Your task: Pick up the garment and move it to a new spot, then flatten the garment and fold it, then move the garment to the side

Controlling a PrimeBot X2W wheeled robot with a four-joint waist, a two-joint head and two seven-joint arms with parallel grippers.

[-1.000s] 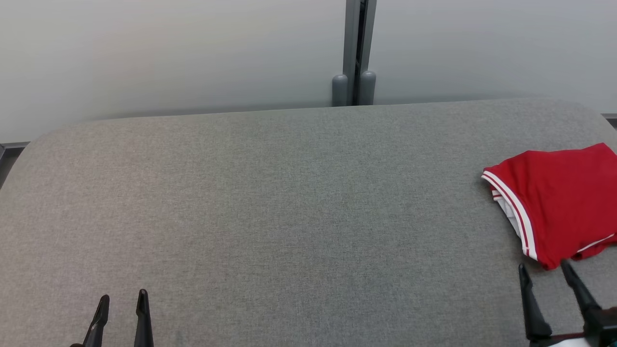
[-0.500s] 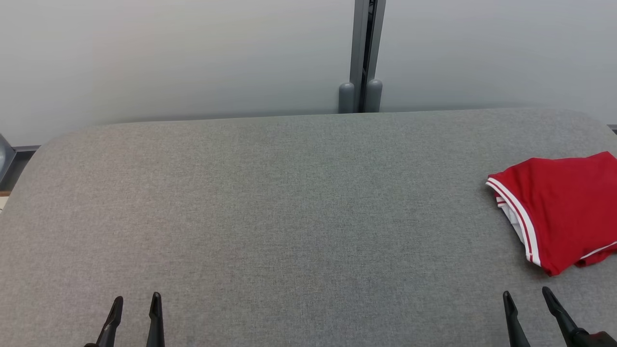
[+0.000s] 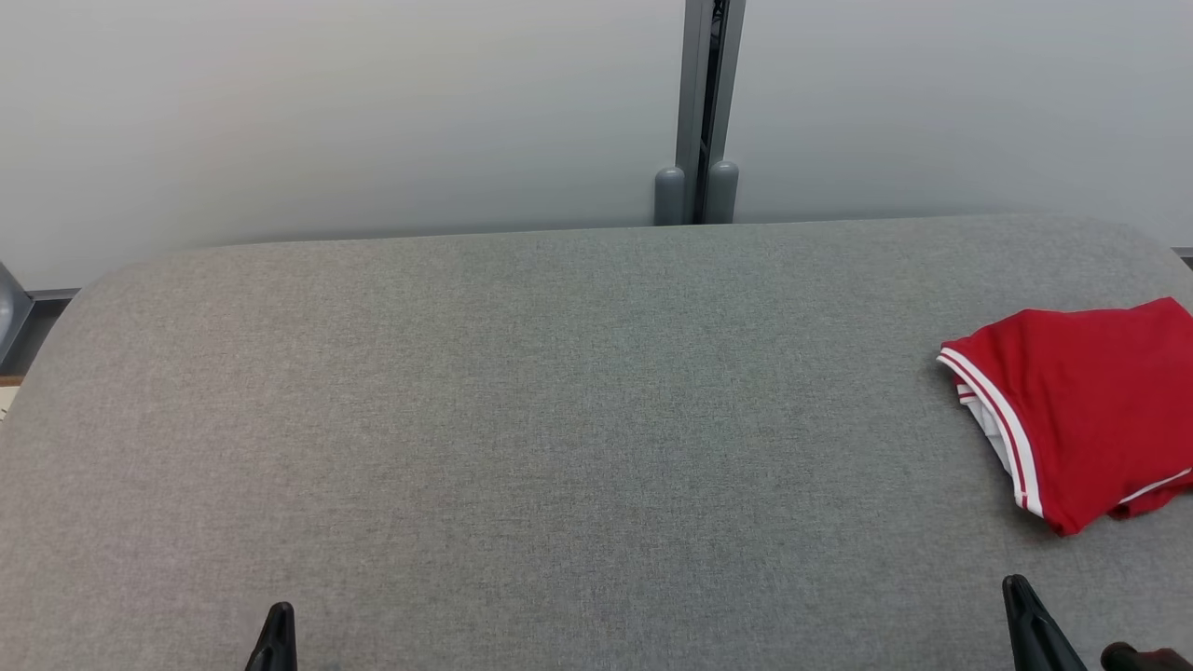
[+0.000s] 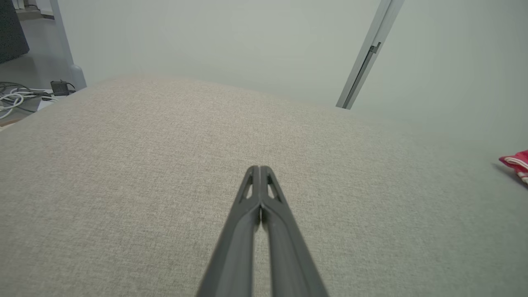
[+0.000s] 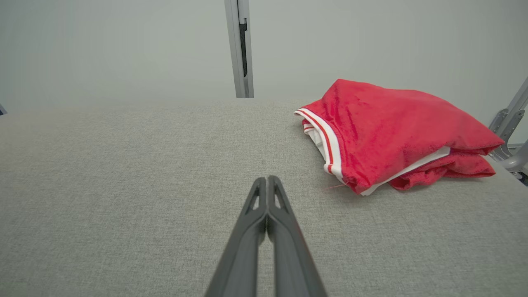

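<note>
The red garment point(image 3: 1086, 401), edged with white stripes, lies loosely folded at the grey bench's point(image 3: 559, 419) right edge. The left pincer point(image 4: 259, 169) and right pincer point(image 5: 267, 179) are each pressed together, holding nothing.

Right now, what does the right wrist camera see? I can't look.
A folded red fabric garment with white stripes lies on a grey fabric-covered surface, up and right of the shut, empty right gripper.

my right gripper point(image 5: 267, 178): matt dark plastic | garment point(image 5: 383, 123): soft red cloth, white trim | tabletop point(image 3: 559, 391): matt grey woven fabric
</note>
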